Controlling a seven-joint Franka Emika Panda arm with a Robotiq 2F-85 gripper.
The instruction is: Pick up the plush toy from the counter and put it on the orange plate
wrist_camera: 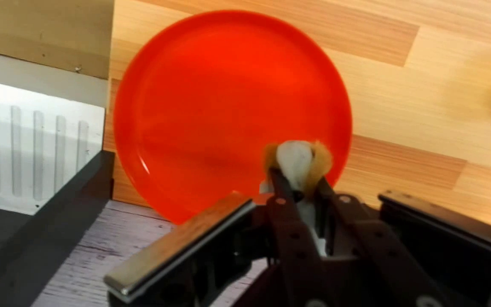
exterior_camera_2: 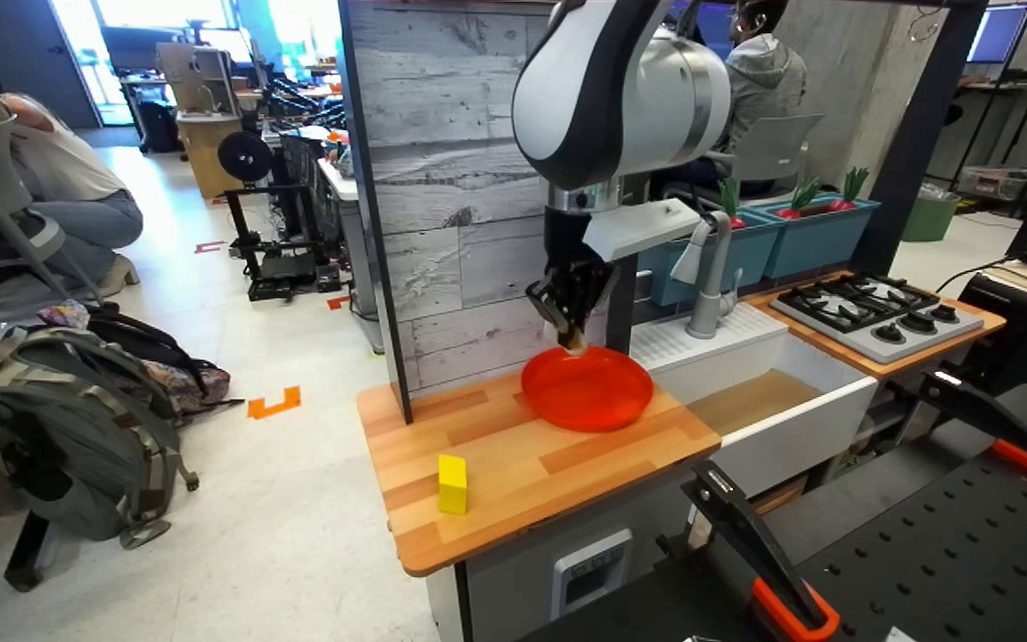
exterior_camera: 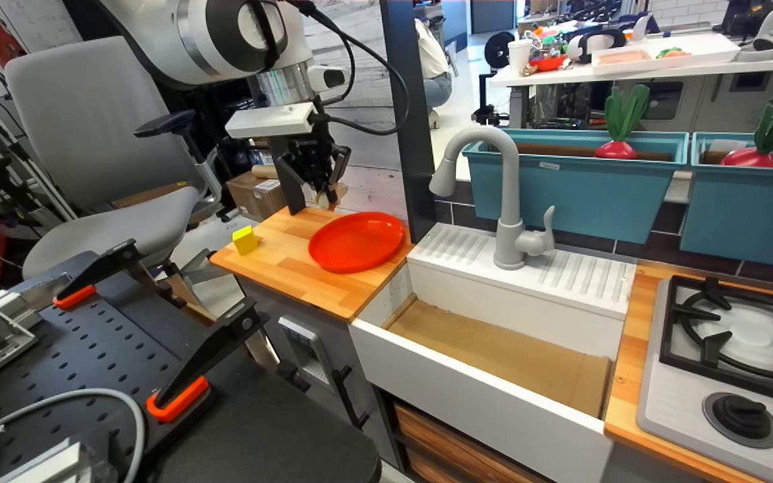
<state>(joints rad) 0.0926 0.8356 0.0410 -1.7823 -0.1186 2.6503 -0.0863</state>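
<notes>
Black metal gripper (wrist_camera: 301, 181) pinching small tan-and-white plush toy (wrist_camera: 295, 160); in wrist view it overlaps round orange-red plate (wrist_camera: 228, 89) at 4 o'clock. In an exterior view, yellow block (exterior_camera_2: 453, 486) on light-brown wooden counter (exterior_camera_2: 522, 473), plate's 8 o'clock.

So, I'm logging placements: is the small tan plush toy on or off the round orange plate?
Off: the black claw grips the toy, visibly apart from the plate in an exterior view.

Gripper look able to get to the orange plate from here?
Likely yes: the gripper holds the plush toy close by the orange plate, and no view shows anything in between. Exact height is hard to judge.
</notes>
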